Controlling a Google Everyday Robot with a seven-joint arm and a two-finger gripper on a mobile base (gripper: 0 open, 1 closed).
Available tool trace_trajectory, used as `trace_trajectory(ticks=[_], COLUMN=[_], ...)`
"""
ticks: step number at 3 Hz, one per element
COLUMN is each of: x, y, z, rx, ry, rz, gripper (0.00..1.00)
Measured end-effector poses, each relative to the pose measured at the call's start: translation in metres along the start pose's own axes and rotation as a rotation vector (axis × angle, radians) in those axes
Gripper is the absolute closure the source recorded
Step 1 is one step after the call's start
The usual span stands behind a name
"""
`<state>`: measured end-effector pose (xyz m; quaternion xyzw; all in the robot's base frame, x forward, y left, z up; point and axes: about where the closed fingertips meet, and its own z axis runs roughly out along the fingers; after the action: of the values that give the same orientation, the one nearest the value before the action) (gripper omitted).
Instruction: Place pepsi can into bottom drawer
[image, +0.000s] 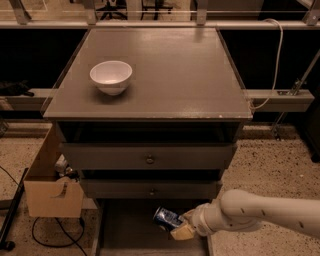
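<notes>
The pepsi can (166, 218) is a small blue can, tilted on its side and held over the right part of the bottom drawer (130, 231), a dull-grey tray pulled out below the cabinet. My gripper (179, 227) comes in from the right on a white arm and is shut on the pepsi can, with a tan fingertip (183, 232) showing beneath it. The can hangs above the drawer floor.
A white bowl (111, 76) stands on the cabinet top (170, 70) at the left. Two upper drawers with round knobs (149, 160) are partly pulled out. A cardboard box (50, 190) and cables lie on the floor at the left. A rail and a cable run at the right.
</notes>
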<state>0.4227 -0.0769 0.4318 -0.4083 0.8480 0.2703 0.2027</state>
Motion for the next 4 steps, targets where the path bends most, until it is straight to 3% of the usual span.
trace_trajectory(ticks=[1,2,3,4], x=[-0.007,-0.022,-0.023,-0.023], y=[-0.018,-0.027,-0.027,-0.026], z=[0.029,0.048,0.039,0.036], rx=[-0.007,-0.056,-0.135,-0.161], ry=[-0.017,-0.116,-0.25,-0.29], rz=[-0.114,-0.182,-0.21,-0.22], gripper=[1.0,1.0,1.0,1.0])
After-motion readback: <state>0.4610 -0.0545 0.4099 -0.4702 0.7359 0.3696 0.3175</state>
